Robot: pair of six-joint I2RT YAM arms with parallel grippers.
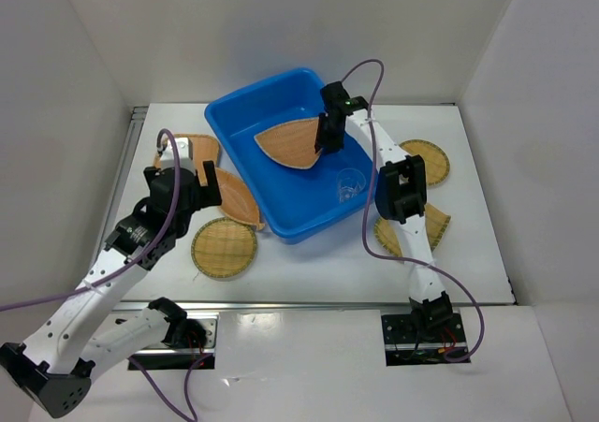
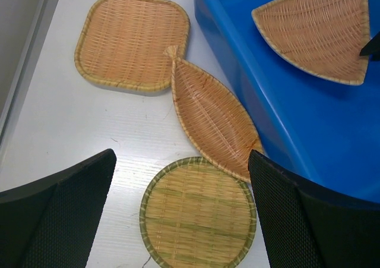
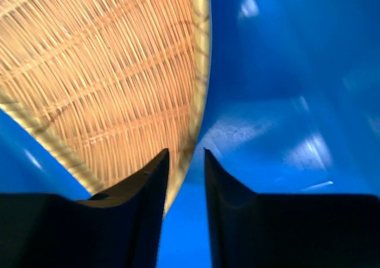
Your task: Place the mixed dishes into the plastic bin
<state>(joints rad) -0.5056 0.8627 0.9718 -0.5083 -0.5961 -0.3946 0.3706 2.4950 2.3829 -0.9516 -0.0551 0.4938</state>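
The rim of the fan-shaped tray (image 3: 107, 72) is being let go by the opening jaws of the right gripper (image 3: 186, 152). The woven face spreads out ahead and to the left of them. Only a thin gap is left between the two fingers, and nearer the camera blue plastic shows through it. The tray is inside the bin (image 1: 245, 137), with the jaws at its right edge. The wrist picture is blurred, and most of the tray is cut off by its frame. The cup (image 1: 350, 186) is seen in the bin just on the near side of that gripper, faint against the blue.

The jaws of the left gripper (image 2: 181, 158) are spread wide with nothing between the fingers. The round tray (image 2: 199, 217) lies on the table under the gap between them, its lower edge cut off. The leaf-shaped tray (image 2: 211, 122) lies ahead of the jaws, angled toward the right finger, its near tip hidden behind that finger and its side against the bin wall. The square tray (image 2: 132, 42) lies farther ahead, to the left.

Beside the right arm a second round tray (image 1: 429, 160) is seen, and another tray (image 1: 436, 222) is half hidden under the arm, so its shape cannot be told.
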